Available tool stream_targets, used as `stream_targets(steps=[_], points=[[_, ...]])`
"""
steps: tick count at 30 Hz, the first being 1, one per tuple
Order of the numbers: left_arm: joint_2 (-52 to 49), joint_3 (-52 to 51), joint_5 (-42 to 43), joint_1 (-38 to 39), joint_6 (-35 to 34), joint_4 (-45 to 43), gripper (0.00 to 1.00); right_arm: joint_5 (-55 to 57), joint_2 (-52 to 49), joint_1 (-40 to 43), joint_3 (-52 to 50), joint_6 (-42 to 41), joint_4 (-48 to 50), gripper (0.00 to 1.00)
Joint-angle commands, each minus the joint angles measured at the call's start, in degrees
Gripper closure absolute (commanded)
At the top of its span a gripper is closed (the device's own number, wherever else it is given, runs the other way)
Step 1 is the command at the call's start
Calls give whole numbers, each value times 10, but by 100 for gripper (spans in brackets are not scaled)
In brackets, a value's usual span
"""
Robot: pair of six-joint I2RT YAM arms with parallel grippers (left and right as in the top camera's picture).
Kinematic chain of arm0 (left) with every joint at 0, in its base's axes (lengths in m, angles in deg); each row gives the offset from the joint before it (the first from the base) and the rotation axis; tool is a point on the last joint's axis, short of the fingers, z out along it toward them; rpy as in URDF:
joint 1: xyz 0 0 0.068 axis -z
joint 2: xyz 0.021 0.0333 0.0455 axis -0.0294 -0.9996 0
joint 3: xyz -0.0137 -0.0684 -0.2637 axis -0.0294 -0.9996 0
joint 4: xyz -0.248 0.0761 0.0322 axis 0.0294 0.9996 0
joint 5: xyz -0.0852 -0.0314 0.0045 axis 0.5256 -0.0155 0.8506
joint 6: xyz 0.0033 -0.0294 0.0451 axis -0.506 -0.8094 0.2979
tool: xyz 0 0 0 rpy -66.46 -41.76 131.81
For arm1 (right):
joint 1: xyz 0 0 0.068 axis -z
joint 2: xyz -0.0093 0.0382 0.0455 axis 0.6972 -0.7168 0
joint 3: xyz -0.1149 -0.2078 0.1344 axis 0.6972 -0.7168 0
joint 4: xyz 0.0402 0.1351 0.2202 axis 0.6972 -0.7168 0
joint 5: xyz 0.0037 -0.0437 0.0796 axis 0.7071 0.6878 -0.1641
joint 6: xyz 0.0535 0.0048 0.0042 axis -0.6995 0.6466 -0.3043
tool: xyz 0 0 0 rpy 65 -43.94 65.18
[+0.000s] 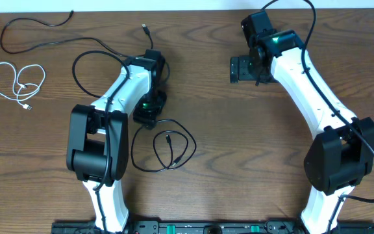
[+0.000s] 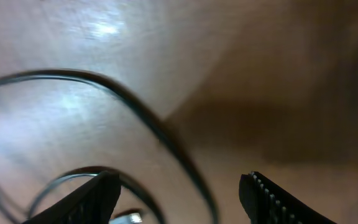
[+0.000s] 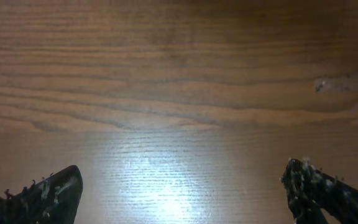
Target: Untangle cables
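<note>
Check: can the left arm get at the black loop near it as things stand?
Likely yes: the left tool is open right over the black loop, which lies on the table with nothing covering it.

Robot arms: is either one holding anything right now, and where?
Nothing held. Both jaws stand open: left above a black cable, right above the table.

Brown wood-grain tabletop. At far 9 o'clock, a white cable lying in loose loops. Toward 10 o'clock, near the far edge, a black cable in a slack wave. Just off centre at 7 o'clock, a second black cable in a round loop. At 11 o'clock, a black strand with a small plug (same cord or not, unclear).
</note>
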Motion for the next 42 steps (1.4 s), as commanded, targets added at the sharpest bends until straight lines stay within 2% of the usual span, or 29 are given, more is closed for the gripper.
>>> stream_targets(steps=[1, 4, 13, 19, 23, 26, 31, 34, 36, 39, 42], points=[[-1, -13, -10, 12, -21, -15, 34, 45, 3, 2, -3, -10, 2, 1], [-1, -21, -8, 18, -20, -16, 34, 75, 4, 7, -3, -10, 2, 1], [-1, -23, 24, 23, 25, -33, 34, 74, 3, 46, -3, -10, 3, 1], [-1, -23, 43, 12, 107, -30, 34, 77, 3, 73, -3, -10, -6, 1], [-1, -24, 41, 11, 115, -4, 33, 77, 3, 90, -3, -9, -5, 1], [2, -32, 43, 11, 140, -6, 34, 77, 3, 99, -3, -9, -5, 1], [35, -50, 38, 11, 141, -8, 34, 76, 3, 103, -3, -10, -5, 1], [133, -100, 37, 11, 159, -38, 34, 74, 3, 101, -3, -10, -5, 1], [159, -127, 38, 12, 159, -75, 33, 74, 3, 101, -3, -10, -5, 1], [168, -161, 37, 14, 149, -130, 33, 74, 3, 101, -3, -10, -5, 1], [161, -195, 37, 21, 98, -167, 33, 74, 3, 101, -3, -10, -5, 1]])
